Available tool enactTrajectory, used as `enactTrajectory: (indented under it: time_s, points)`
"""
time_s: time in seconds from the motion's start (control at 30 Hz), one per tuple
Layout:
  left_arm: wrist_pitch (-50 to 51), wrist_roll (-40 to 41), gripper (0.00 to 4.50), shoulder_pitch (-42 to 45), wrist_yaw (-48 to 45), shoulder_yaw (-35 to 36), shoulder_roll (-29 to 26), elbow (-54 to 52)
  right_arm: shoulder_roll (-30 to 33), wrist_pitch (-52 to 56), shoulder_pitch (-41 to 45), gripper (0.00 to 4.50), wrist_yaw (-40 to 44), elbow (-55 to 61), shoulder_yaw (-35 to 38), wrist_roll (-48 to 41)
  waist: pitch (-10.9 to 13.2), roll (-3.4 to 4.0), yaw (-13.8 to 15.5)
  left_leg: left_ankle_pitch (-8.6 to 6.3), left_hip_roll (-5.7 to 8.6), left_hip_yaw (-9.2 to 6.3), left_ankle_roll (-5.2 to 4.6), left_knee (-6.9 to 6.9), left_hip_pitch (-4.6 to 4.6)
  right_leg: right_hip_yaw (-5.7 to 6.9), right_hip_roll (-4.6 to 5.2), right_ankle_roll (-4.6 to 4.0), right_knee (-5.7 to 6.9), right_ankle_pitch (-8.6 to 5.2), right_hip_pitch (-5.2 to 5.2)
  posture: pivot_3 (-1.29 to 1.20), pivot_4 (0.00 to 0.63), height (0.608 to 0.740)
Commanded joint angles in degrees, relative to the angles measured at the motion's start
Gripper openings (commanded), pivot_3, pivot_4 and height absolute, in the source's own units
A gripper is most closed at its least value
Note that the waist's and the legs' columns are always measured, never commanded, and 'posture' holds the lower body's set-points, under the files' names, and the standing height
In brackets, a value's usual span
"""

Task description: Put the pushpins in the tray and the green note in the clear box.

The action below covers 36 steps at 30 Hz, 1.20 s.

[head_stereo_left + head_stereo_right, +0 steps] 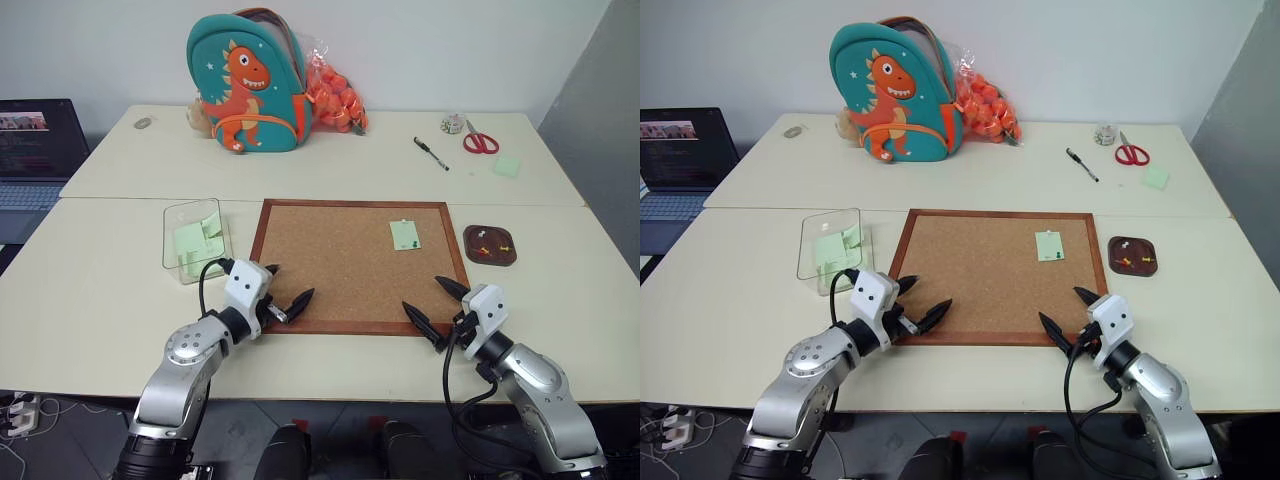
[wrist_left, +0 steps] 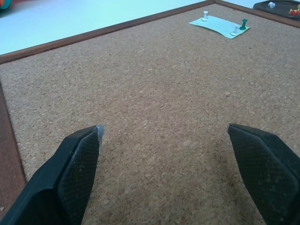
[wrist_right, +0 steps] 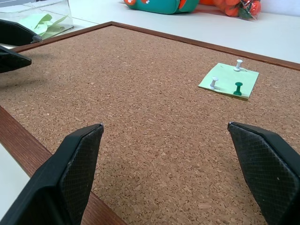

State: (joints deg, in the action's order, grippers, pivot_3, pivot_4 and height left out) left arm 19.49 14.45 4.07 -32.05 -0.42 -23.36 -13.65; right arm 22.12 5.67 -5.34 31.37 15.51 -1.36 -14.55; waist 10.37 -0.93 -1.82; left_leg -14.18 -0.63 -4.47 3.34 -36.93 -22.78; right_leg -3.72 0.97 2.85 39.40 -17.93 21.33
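corkboard (image 1: 340, 270): taken as the landmark; it lies flat on the table in front of both arms.
note (image 3: 229, 80): found on the corkboard's far right part, held down by three pins; its edges run roughly square to the frame, so no long axis is to be given.
pins (image 3: 238, 88): one green and two white are seen standing upright in the note, heads up and shafts sunk into the cork; each long axis is close to vertical.
pin handling: judged very light, hard and smooth, far smaller than a finger; each would best be pinched at the waisted head and drawn straight up.
note handling: judged thin, limp and easily creased; once freed, it would best be taken at a lifted edge or corner.
tray (image 1: 490, 245): set just right of the corkboard, long axis across the table; a few coloured pins already lie in it.
box (image 1: 195, 237): set just left of the corkboard, with pale green paper already inside.
left gripper (image 1: 283, 295): held wide and empty over the corkboard's near left corner.
right gripper (image 1: 433, 305): held wide and empty at the corkboard's near right corner.
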Motion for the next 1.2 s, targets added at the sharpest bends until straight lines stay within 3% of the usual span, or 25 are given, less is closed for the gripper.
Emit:
enactTrajectory:
  time_s: [0.03, 0.4, 0.73, 1.2]
  points:
    - [-1.52, 0.72, 4.46, 0.37, -0.21, 1.15, -0.09, -2.27, 0.33, -0.11, 0.97, 4.50, 0.40, 1.61, 0.50, -0.21, 0.00, 0.00, 0.00, 0.00, 0.00, 0.01, 0.00, 0.00, 0.01, -0.01, 0.00, 0.00, 0.00, 0.00, 0.00, 0.00, 0.150, 0.740]
    - [-1.14, -0.91, 4.46, 0.39, -0.02, 0.38, -1.08, -2.37, 0.19, -0.46, 0.94, 4.50, 0.65, 1.33, 0.26, 0.01, 0.00, 0.00, 0.01, 0.00, 0.01, 0.00, 0.00, 0.00, 0.00, 0.00, 0.00, 0.00, 0.00, 0.00, 0.00, 0.00, 0.150, 0.740]
    - [-0.98, 6.58, 4.46, 2.22, -5.04, 2.91, -0.53, -2.14, 0.30, -0.31, 1.40, 4.50, 0.65, 1.43, 0.45, -0.04, 0.00, 0.00, 0.00, 0.00, 0.00, 0.01, 0.00, 0.00, 0.00, 0.00, 0.00, 0.00, 0.00, 0.00, 0.00, 0.00, 0.150, 0.740]
    - [-1.78, 5.30, 4.46, 7.20, -7.76, 0.95, -1.41, 1.15, -0.93, -0.25, 1.35, 4.50, -1.27, 2.55, 0.37, 0.16, 0.00, 0.00, -0.01, 0.00, 0.03, 0.00, 0.00, 0.00, 0.00, 0.01, -0.03, 0.00, 0.00, 0.00, 0.00, 0.00, 0.150, 0.740]
